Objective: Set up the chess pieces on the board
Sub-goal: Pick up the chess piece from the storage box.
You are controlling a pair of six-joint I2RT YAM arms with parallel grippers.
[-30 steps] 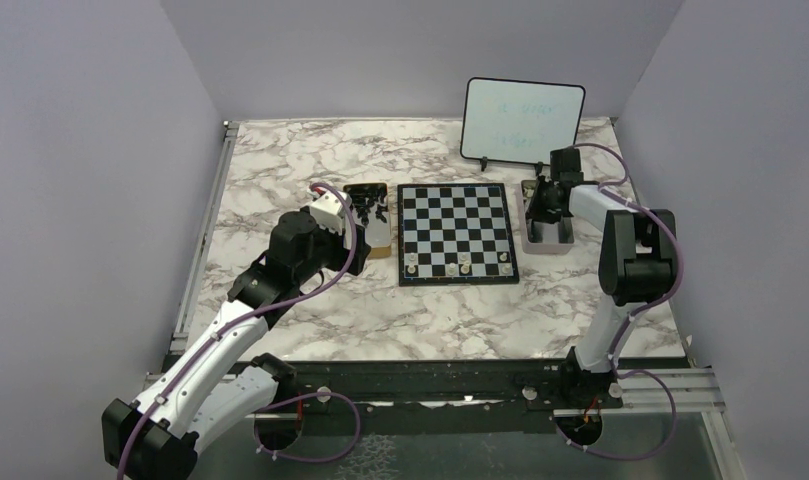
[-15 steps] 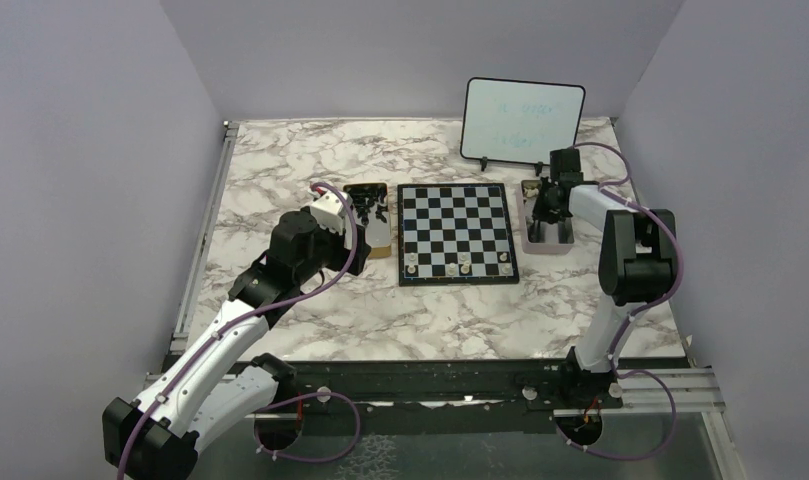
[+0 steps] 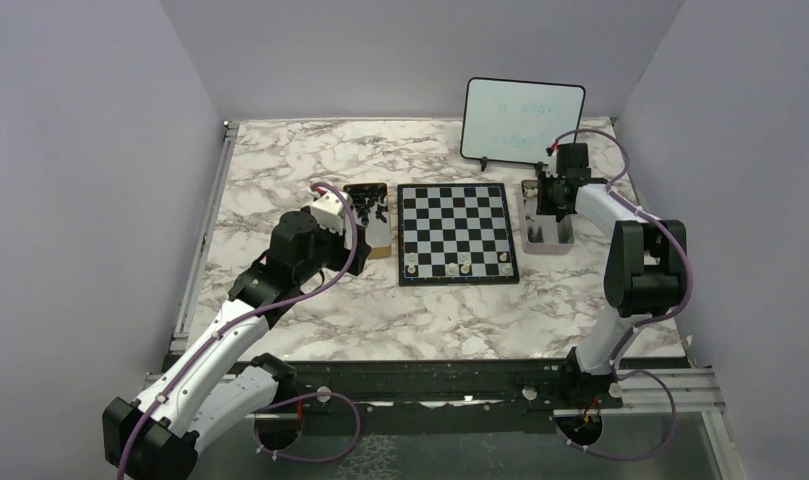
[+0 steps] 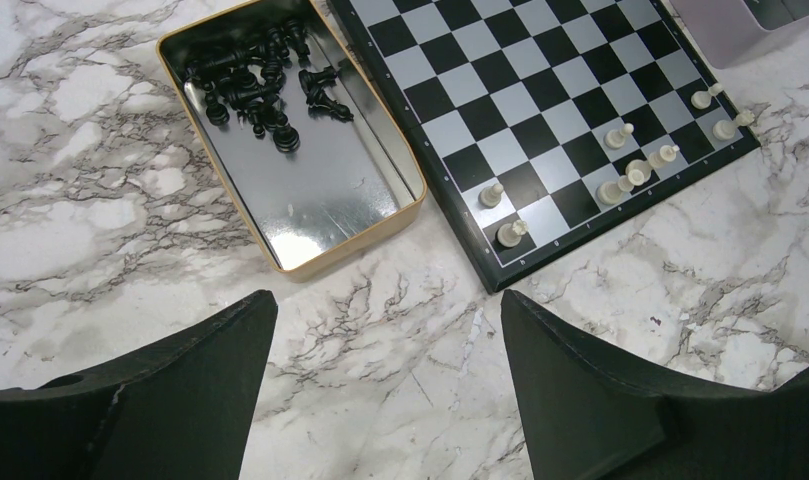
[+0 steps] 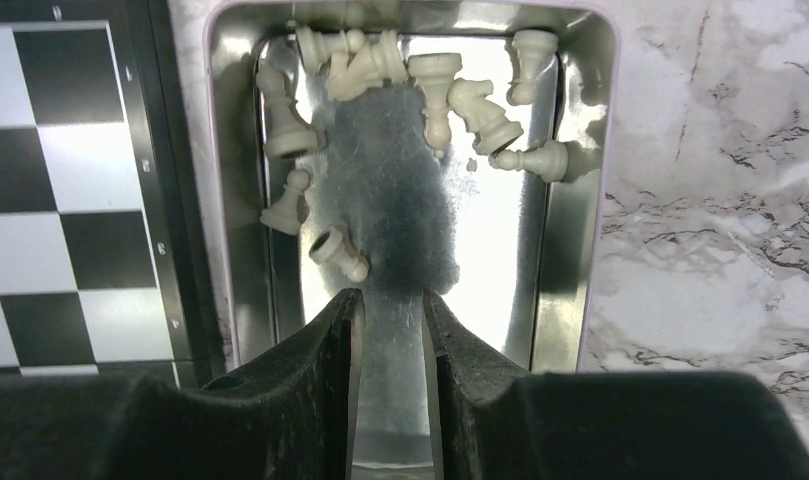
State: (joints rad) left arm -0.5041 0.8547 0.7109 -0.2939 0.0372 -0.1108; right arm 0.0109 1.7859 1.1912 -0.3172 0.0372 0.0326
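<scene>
Top external view: the left gripper (image 3: 358,228) is hovering beside a gold tin (image 3: 379,242). The board (image 3: 456,215) is lying at centre, cream chess pieces (image 3: 456,266) lining its near edge, and the right gripper (image 3: 547,205) is hanging over a silver tin (image 3: 548,241). The left wrist view is adding black pieces (image 4: 260,90) heaped in the gold tin and jaws spread wide, empty. The right wrist view is adding loose cream pieces in the silver tin and jaws parted narrowly, gripping nothing.

checked board (image 3: 456,232) flat on bench (image 3: 310,150), few cream pieces (image 4: 628,172) upright at its near edge, more toppled in silver tray (image 5: 578,210)
</scene>
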